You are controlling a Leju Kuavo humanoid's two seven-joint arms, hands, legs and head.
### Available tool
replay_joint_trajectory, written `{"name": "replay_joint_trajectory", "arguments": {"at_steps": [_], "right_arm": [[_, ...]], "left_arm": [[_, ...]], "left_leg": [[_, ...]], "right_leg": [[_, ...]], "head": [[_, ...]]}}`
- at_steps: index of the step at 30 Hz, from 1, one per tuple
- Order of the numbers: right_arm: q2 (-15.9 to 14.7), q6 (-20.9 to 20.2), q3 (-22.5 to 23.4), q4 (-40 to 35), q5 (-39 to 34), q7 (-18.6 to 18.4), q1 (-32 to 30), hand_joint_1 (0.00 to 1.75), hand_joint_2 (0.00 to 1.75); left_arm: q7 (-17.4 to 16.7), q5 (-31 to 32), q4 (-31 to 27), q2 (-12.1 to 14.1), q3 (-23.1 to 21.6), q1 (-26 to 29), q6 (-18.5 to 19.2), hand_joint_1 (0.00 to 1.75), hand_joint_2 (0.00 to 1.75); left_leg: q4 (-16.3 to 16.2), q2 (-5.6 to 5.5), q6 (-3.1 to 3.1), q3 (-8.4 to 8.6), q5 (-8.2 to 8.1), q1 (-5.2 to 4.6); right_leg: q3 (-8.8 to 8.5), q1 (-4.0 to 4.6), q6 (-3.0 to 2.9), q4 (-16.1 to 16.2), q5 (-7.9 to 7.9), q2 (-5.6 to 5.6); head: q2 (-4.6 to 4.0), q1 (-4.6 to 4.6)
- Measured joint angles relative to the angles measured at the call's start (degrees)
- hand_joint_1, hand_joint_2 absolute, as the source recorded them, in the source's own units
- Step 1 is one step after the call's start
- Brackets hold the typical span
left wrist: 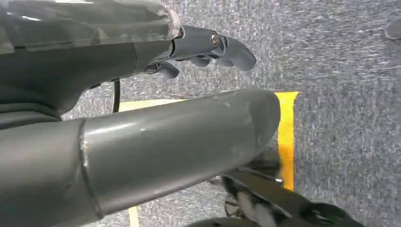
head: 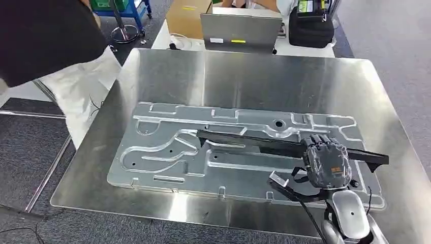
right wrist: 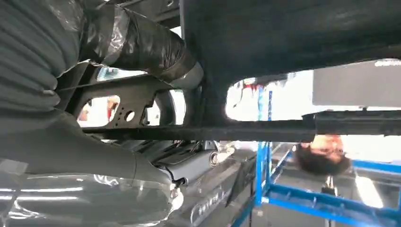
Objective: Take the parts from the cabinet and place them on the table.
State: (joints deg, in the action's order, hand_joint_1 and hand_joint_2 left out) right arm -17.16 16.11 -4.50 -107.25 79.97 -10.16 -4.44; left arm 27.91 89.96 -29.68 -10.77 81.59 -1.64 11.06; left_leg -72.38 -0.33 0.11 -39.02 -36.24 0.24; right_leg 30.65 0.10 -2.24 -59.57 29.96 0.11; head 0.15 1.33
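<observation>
Spanning most of the head view, the steel table (head: 167, 76) is the biggest thing here, its bare polished top serving as the drop-off surface the task names. On it lies a broad stamped aluminium panel (head: 167, 152), flat and slightly skewed, with raised ribs and small holes; it sits well inside the table's edges, which in my judgement keeps it stable as a bed for what comes next. Across that panel runs the long black bracket (head: 254, 142), the part being delivered, lying nearly level from the panel's middle out past its far right end. The right hand (head: 328, 162) grips the bracket near that right end, fingers wrapped over the top of it, so the bar is carried from one end while the other end reaches inward over the panel; whether the bar already rests on the panel or hangs just above it I cannot tell. The right wrist view, turned over, shows the same dark perforated bar clamped against the palm. The left hand (left wrist: 208, 45) hangs at the robot's side over grey carpet and a yellow floor line, holding nothing, its fingers open and nearly straight. Beyond the table sit a cardboard box (head: 188, 18), shut so its contents are hidden, and a black bag (head: 310, 28), also closed.
</observation>
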Motion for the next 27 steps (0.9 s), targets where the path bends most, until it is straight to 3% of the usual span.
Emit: {"name": "replay_joint_trajectory", "arguments": {"at_steps": [1,2,3,4,5,6,7,8,9,10,12,13,14,15,16,17,18,19,20,21,23,25,27], "right_arm": [[-0.02,-0.02,-0.27,0.31,-0.04,0.02,0.26,1.75,1.75],[-0.04,-0.04,-0.59,0.63,-0.07,0.02,0.53,1.75,1.75],[-0.04,-0.07,-0.92,0.99,-0.09,0.02,0.67,1.75,1.75],[-0.07,-0.15,-1.40,1.53,-0.11,0.15,1.16,1.75,1.75],[-0.11,-0.31,-1.67,1.77,-0.18,0.15,1.31,1.75,1.75],[-0.09,-0.28,-1.86,2.01,-0.17,0.15,1.18,1.75,1.75],[-0.13,-0.26,-1.95,2.14,-0.17,0.22,1.19,1.75,1.75],[-0.28,-0.26,-2.01,2.30,-0.17,0.20,1.39,1.75,1.75],[-0.39,-0.24,-2.23,2.49,-0.17,0.29,1.52,1.75,1.75],[-0.52,-0.20,-2.36,2.58,-0.17,0.28,1.96,1.75,1.75],[-0.57,-0.20,-2.50,2.91,-0.17,0.28,2.07,1.75,1.75],[-0.57,-0.20,-2.74,3.13,-0.20,0.31,1.98,1.75,1.75],[-0.57,-0.20,-2.95,3.32,-0.20,0.33,1.98,1.75,1.75],[-0.57,-0.20,-3.11,3.35,-0.20,0.35,2.02,1.75,1.75],[-0.57,-0.20,-3.24,3.35,-0.20,0.39,1.97,1.75,1.75],[-0.57,-0.20,-3.33,3.39,-0.20,0.44,2.00,1.75,1.75],[-0.57,-0.20,-3.41,3.56,-0.20,0.48,1.93,1.75,1.75],[-0.55,-0.17,-3.59,3.81,-0.20,0.48,2.12,1.75,1.75],[-0.59,-0.02,-3.89,3.65,-0.20,0.59,2.25,1.75,1.75],[-0.61,0.07,-4.00,3.39,-0.22,0.61,2.31,1.75,1.75],[-0.61,-0.07,-4.31,3.35,-0.31,0.68,2.63,1.75,1.75],[-0.61,-0.35,-4.79,3.32,-0.46,0.66,2.78,1.75,1.75],[-0.61,-0.35,-5.07,3.35,-0.48,0.66,2.83,1.75,1.75]], "left_arm": [[0.00,0.00,0.18,0.11,-0.11,0.00,-0.07,0.00,0.00],[0.00,0.02,0.37,0.30,-0.17,0.08,-0.07,0.00,0.00],[0.00,0.00,0.39,0.61,-0.20,0.12,-0.11,0.00,0.00],[-0.09,0.00,0.63,0.70,-0.22,0.11,-0.11,0.00,0.00],[-0.07,0.00,0.72,1.03,-0.28,0.07,-0.24,0.00,0.00],[-0.11,0.00,0.83,1.07,-0.37,0.21,-0.31,0.00,0.00],[-0.11,0.00,0.87,1.16,-0.37,0.31,-0.31,0.00,0.00],[-0.11,0.02,1.02,1.11,-0.41,0.20,-0.31,0.00,0.00],[-0.07,0.00,1.11,1.20,-0.41,0.17,-0.31,0.00,0.00],[-0.07,0.02,1.18,1.22,-0.41,0.11,-0.31,0.00,0.00],[-0.07,0.02,1.33,1.20,-0.44,-0.07,-0.37,0.00,0.00],[-0.07,0.00,1.40,1.20,-0.44,-0.02,-0.35,0.00,0.00],[-0.09,0.02,1.55,1.18,-0.44,0.05,-0.31,0.00,0.00],[-0.09,0.02,1.73,1.18,-0.44,0.19,-0.31,0.00,0.00],[-0.09,0.02,1.79,1.16,-0.44,0.26,-0.28,0.00,0.00],[-0.09,0.02,1.83,1.16,-0.44,0.23,-0.31,0.00,0.00],[-0.09,0.02,1.81,1.20,-0.44,0.37,-0.31,0.00,0.00],[-0.13,0.02,1.84,1.25,-0.44,0.04,-0.31,0.00,0.00],[-0.13,0.02,1.84,1.22,-0.44,-0.09,-0.31,0.00,0.00],[-0.13,0.02,1.84,1.22,-0.44,-0.07,-0.33,0.00,0.00],[-0.13,0.02,1.86,1.22,-0.44,-0.13,-0.42,0.00,0.00],[-0.13,0.02,2.01,1.18,-0.46,-0.35,-0.52,0.00,0.00],[-0.13,0.02,2.10,1.22,-0.46,-0.50,-0.74,0.00,0.00]], "left_leg": [[4.17,0.01,0.79,0.75,3.28,-0.28],[8.81,0.01,2.13,1.57,7.96,-0.86],[11.68,-0.24,3.77,1.71,12.87,-1.63],[11.55,-0.54,4.03,1.23,11.25,-1.75],[12.59,-0.51,3.90,2.09,11.42,-2.00],[14.01,-0.52,4.38,2.45,11.65,-2.01],[14.65,-0.41,4.55,3.61,11.74,-1.95],[16.11,-0.51,4.28,5.62,12.01,-1.24],[16.81,-0.49,4.27,6.87,11.88,-1.20],[17.10,-0.47,4.41,7.53,11.62,-1.11],[17.09,-0.52,4.00,8.23,10.63,-0.89],[17.07,-0.57,3.78,8.72,10.10,-0.74],[17.06,-0.60,3.51,9.47,9.51,-0.57],[17.05,-0.60,3.21,10.46,8.79,-0.30],[17.00,-0.61,2.85,11.50,8.04,0.01],[16.85,-0.57,2.35,12.52,7.17,0.30],[16.77,-0.60,1.74,12.59,6.31,0.29],[16.31,-0.65,1.34,13.17,5.85,0.29],[16.47,-0.61,0.96,12.79,5.61,0.28],[16.48,-0.39,0.51,13.18,5.35,0.27],[15.27,-0.33,0.10,13.48,5.65,0.53],[9.77,-0.04,-0.15,10.89,4.60,0.70],[3.51,-0.05,-0.53,6.55,1.69,0.75]], "right_leg": [[-1.06,0.35,-0.06,0.05,0.74,-0.03],[-1.98,0.60,-0.13,0.14,1.44,-0.10],[-2.02,0.19,-0.28,0.25,2.00,-0.10],[-2.43,0.55,0.20,0.53,2.35,0.33],[-2.64,0.40,0.58,0.83,2.52,0.31],[-3.36,0.30,0.89,0.52,1.83,0.31],[-3.89,0.24,1.25,1.01,1.12,0.28],[-4.17,0.47,1.41,0.58,1.35,0.31],[-3.85,0.39,1.62,-1.38,1.60,0.20],[-1.82,0.19,2.01,-4.76,2.54,0.24],[3.58,-0.53,2.86,-11.80,6.43,0.18],[5.74,-0.90,3.20,-13.83,8.07,0.19],[6.91,-1.22,3.63,-13.82,8.00,0.17],[6.90,-1.50,4.07,-11.59,6.39,0.15],[6.05,-1.74,4.46,-7.84,3.62,0.10],[4.84,-2.05,4.83,-2.93,-0.47,0.01],[4.32,-2.44,5.11,0.72,-5.86,-0.35],[5.28,-1.88,4.70,0.62,-4.93,-0.50],[5.21,-1.60,3.67,0.34,-4.89,-0.36],[5.31,-1.62,3.08,0.50,-5.20,-0.21],[4.04,-1.49,2.03,0.60,-4.61,-0.06],[2.57,-1.53,1.16,1.21,-4.02,-0.45],[2.19,-1.38,0.66,1.18,-3.70,-0.53]], "head": [[0.00,0.00],[0.00,0.02],[0.00,0.04],[0.00,0.11],[0.00,0.11],[-0.02,0.02],[-0.02,0.07],[0.00,-0.02],[0.00,0.09],[0.00,0.04],[0.00,0.04],[0.00,0.07],[0.00,0.06],[0.00,0.07],[-0.02,0.07],[0.00,0.07],[0.00,0.11],[0.00,0.06],[0.00,0.20],[0.00,0.22],[0.00,0.22],[0.00,0.15],[0.00,0.15]]}}
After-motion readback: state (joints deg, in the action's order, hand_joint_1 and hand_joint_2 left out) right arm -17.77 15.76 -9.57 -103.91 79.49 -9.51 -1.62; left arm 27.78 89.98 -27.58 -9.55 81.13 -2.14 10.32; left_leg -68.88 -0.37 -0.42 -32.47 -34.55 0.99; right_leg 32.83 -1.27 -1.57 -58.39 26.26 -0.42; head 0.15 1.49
